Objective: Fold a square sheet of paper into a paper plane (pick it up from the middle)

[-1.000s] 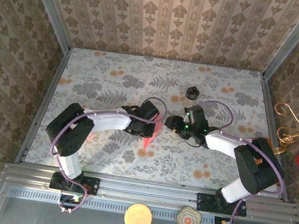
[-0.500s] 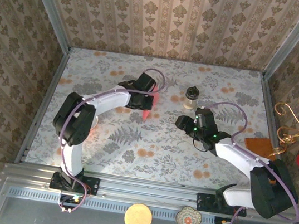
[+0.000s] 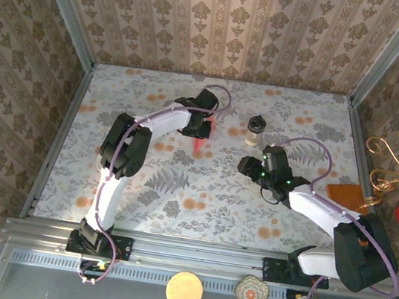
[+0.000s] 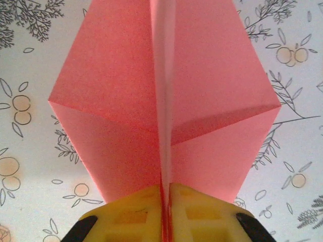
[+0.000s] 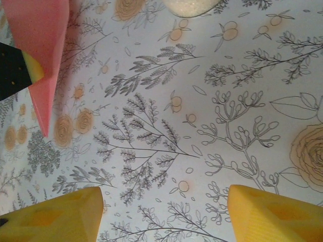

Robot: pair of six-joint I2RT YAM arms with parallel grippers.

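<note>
Two risks, dropping or crumpling plane (image 4: 113,106), from loosened or skewed pinch: left claw (image 4: 166,196) clamped on its keel over far middle of table (image 3: 141,186), right claw (image 5: 166,214) apart, empty, nearer right.

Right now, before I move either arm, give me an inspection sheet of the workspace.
Surface: floral table cover, flat.
Job's things: paper plane, folded, pinched along its centre fold.
Clutter: small jar upright near the plane; orange sheet at right edge.
Grippers: left gripper shut on the paper plane; right gripper open, empty.
Cables: purple cables looped, no snag seen.
Surroundings: patterned walls, metal frame.
</note>
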